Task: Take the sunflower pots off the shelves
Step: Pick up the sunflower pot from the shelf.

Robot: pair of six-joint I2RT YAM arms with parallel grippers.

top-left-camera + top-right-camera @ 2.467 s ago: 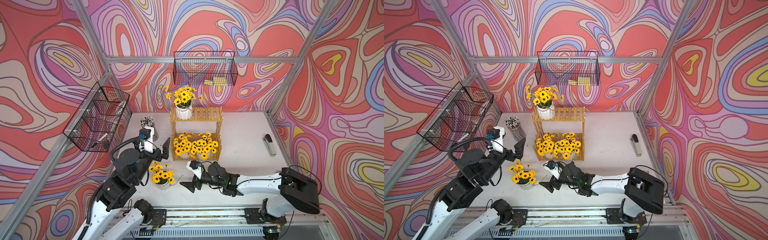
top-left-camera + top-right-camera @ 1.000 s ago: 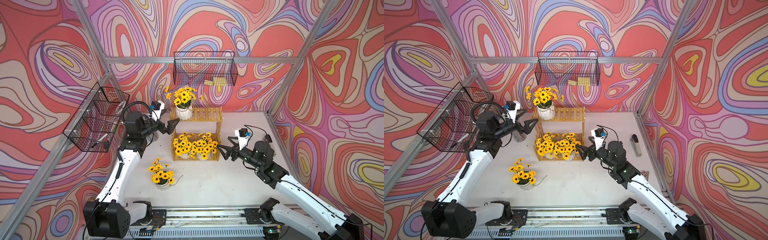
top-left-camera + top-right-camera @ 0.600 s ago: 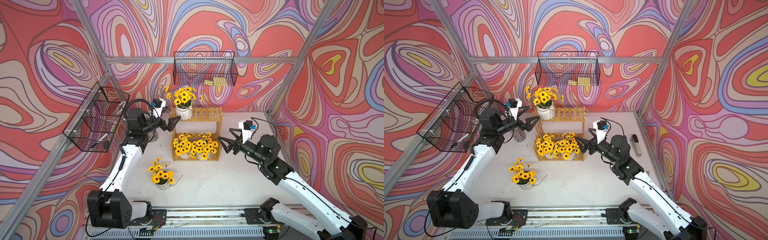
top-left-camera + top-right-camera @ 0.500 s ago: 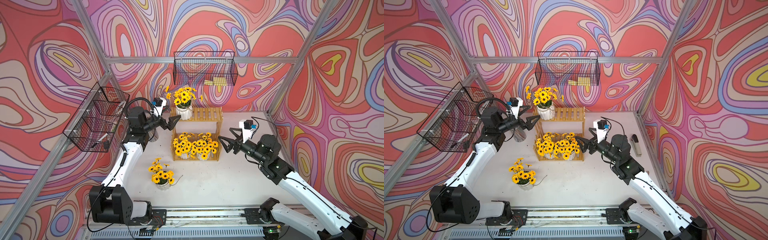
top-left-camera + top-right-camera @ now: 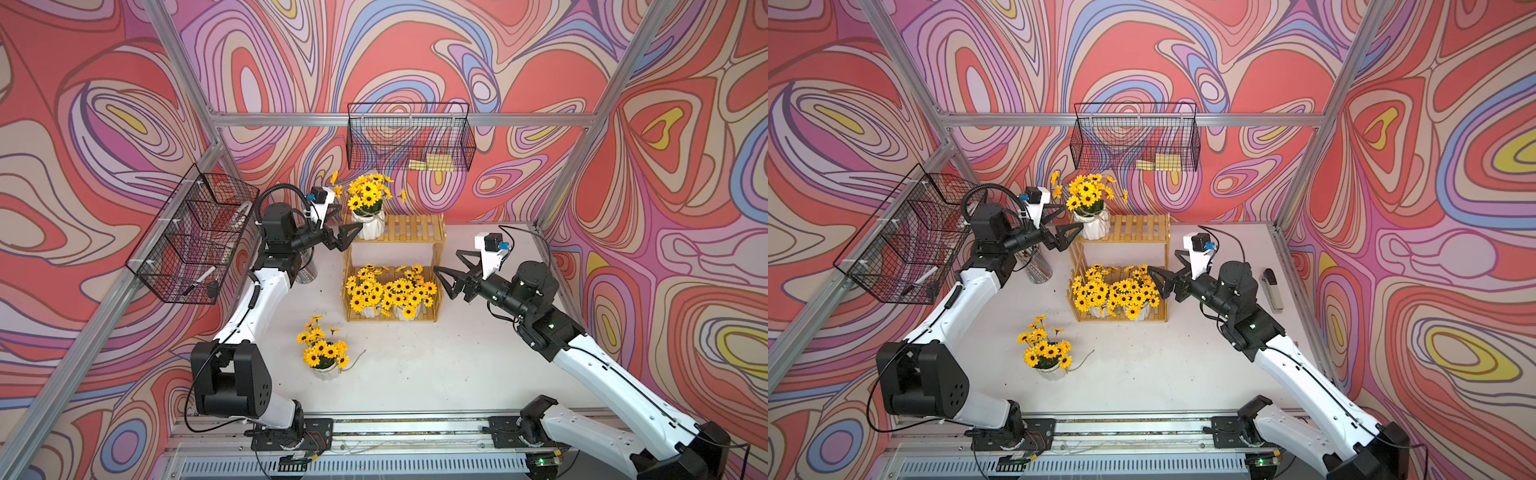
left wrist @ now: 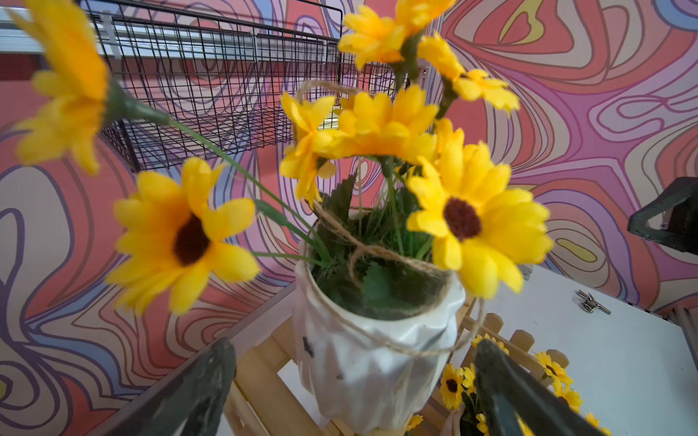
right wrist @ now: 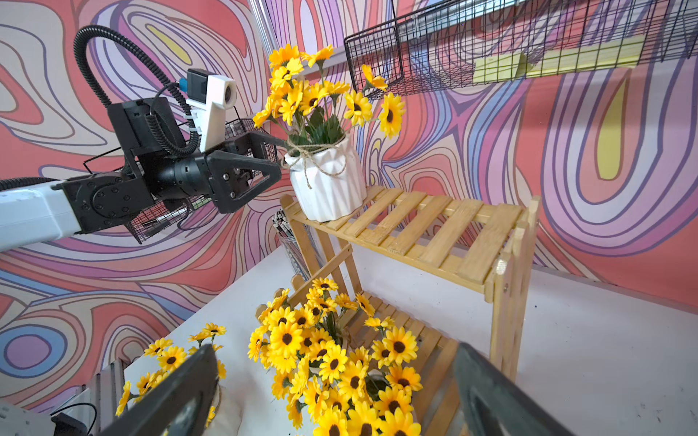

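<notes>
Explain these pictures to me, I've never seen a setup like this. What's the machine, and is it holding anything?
Two robot arms stand at a white table, each ending in a two-fingered gripper. Two pictures look down from overhead; two come from cameras on the wrists. A wooden rack holds a top pot and two lower pots of sunflowers; a fourth pot stands on the table. The left gripper is open close to the top pot; the right gripper is open beside the lower pots. Nothing is held.
</notes>
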